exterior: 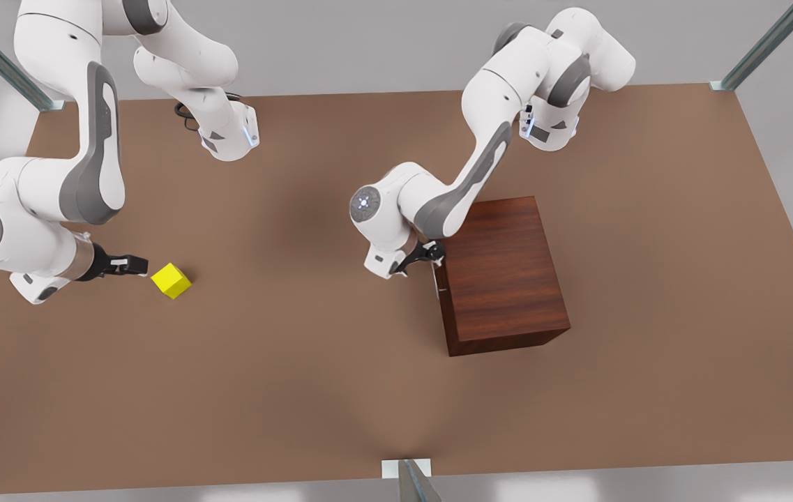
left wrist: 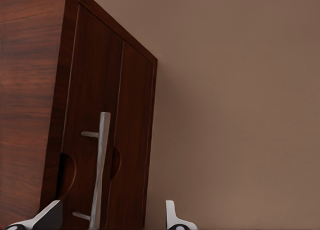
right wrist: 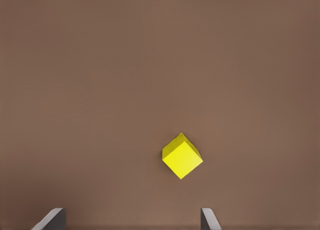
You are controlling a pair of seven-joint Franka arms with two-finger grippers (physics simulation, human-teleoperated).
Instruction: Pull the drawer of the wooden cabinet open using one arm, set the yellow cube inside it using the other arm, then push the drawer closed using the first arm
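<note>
the drawer [left wrist: 107, 140] sits flush in the front of the wooden cabinet [exterior: 504, 275], not yet pulled out, so the first step, the opening, is the one in hand. the left gripper [exterior: 431, 256] hovers right at that front face, on the side of the cabinet toward the front view's left; in the left wrist view its fingers [left wrist: 50, 215] are spread wide, with the slim silver bar handle [left wrist: 100, 170] lying between them, nearer one finger than the other, and not clamped. the yellow cube [exterior: 171, 280] rests on the brown table [exterior: 333, 390], well apart from the cabinet, toward the front view's left. the right gripper [exterior: 132, 265] waits just beside it, close to one corner; from the right wrist view its fingertips [right wrist: 52, 219] are parted and the cube lies ahead of them, untouched. the next move, as i judge it, calls for the left gripper to centre on the handle, close on it, then draw straight away from the cabinet front; the cube's pickup can follow once the tray is out.
</note>
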